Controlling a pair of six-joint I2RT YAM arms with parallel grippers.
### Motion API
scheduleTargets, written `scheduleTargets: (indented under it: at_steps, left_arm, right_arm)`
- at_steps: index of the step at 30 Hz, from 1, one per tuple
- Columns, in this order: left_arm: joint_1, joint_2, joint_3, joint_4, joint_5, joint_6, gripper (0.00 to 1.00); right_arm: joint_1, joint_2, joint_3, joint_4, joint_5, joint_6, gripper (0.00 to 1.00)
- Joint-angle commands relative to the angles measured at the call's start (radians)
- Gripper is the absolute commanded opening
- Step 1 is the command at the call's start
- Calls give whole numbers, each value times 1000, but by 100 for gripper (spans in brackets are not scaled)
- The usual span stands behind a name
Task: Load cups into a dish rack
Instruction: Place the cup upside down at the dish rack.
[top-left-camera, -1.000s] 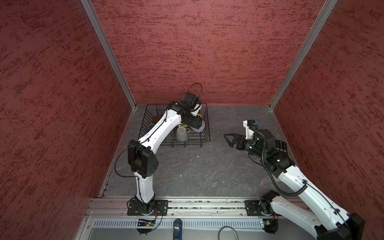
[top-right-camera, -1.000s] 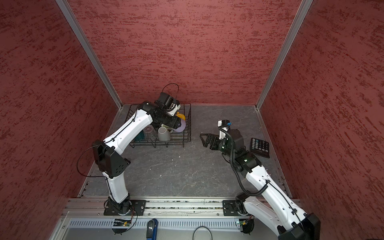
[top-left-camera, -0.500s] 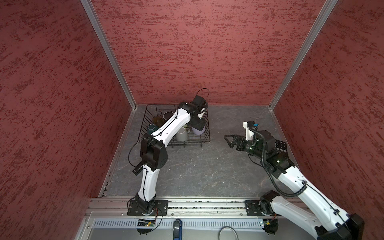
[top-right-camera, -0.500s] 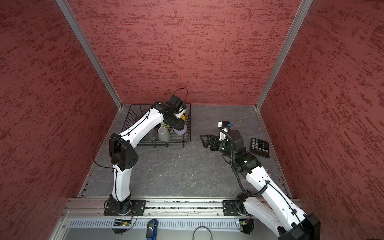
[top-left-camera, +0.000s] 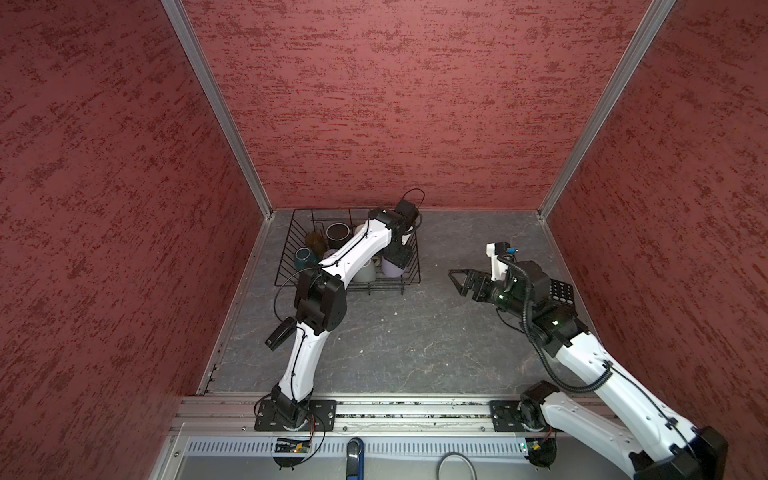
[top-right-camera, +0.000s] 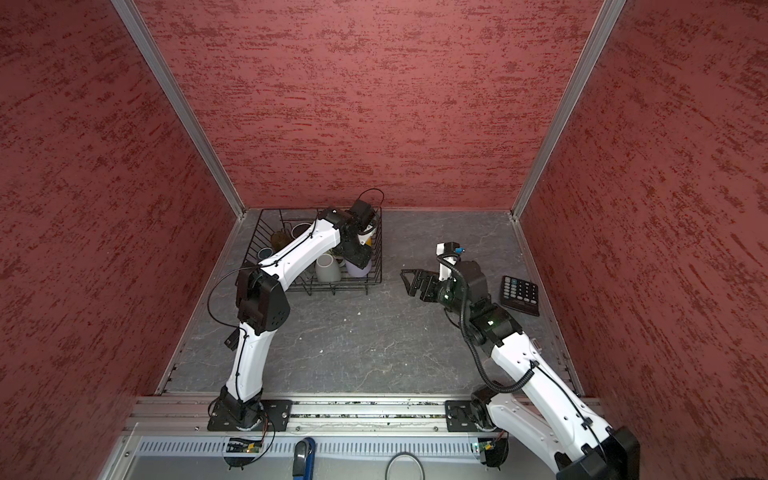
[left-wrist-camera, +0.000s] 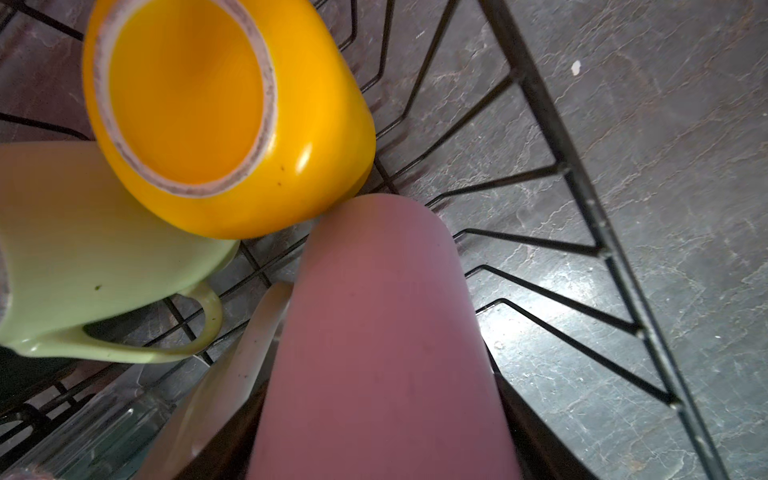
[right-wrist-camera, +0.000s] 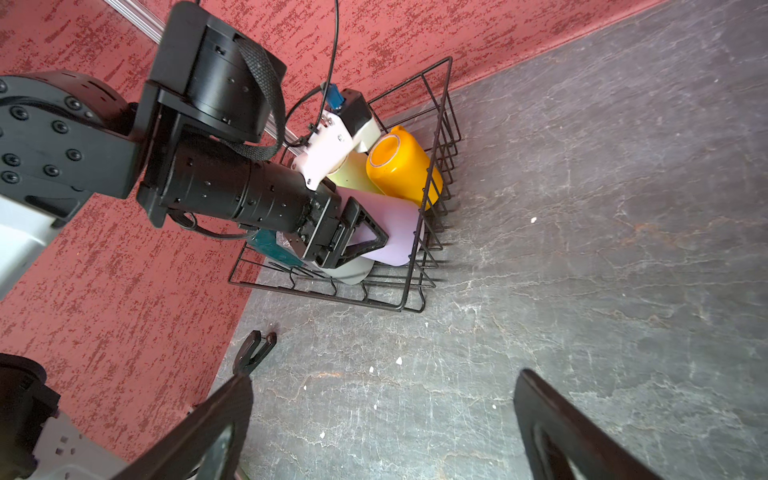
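Inside the dish rack (top-left-camera: 291, 249), at the far left of the worktop (top-left-camera: 395, 340), the lilac tumbler (left-wrist-camera: 386, 332) is being gripped by the left end effector (top-left-camera: 397, 261), with the jaws narrowed onto its body. By judgement, the tumbler is being set into the rack's near right corner. There it is being crowded by the yellow mug (left-wrist-camera: 232, 124), which it seems to touch, and the pale green mug (left-wrist-camera: 95, 249). Whether it is being borne by the rack's wires cannot be told. To do this well, the tumbler is best being seated fully before release, and the jaws are best being drawn straight out without nudging the mugs. The left arm is being reached forward over the rack, elbow raised and wrist angled down. Further right, the right end effector (top-left-camera: 455, 282) is being held wide and empty above bare worktop, with its arm bent low and the calculator (top-right-camera: 519, 293) near it.
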Motion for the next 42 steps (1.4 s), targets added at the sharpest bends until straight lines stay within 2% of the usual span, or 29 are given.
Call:
scheduleTargets:
  at_steps: [1, 18, 26, 32, 36, 39, 42]
  left_arm:
    - [-6, 15, 24, -6, -17, 14, 38]
    - [-6, 59, 24, -6, -29, 20, 70]
    - [-6, 54, 16, 3, -34, 16, 100]
    - [-6, 6, -11, 37, -15, 5, 100]
    - [-2, -102, -87, 129, 5, -16, 100]
    - [6, -237, -221, 290, -28, -35, 99]
    - [7, -415, -449, 555, -95, -12, 99]
  right_arm:
    - [-11, 0, -14, 26, 6, -3, 99]
    - [-16, -5, -20, 27, 6, -4, 99]
    - [-17, -4, -22, 28, 9, -6, 99]
    - [-21, -4, -14, 22, 18, -16, 99]
    - [-27, -6, 24, -11, 74, -65, 99]
    - [-35, -4, 60, -30, 156, -126, 99]
    - [-53, 1, 65, -3, 236, -187, 99]
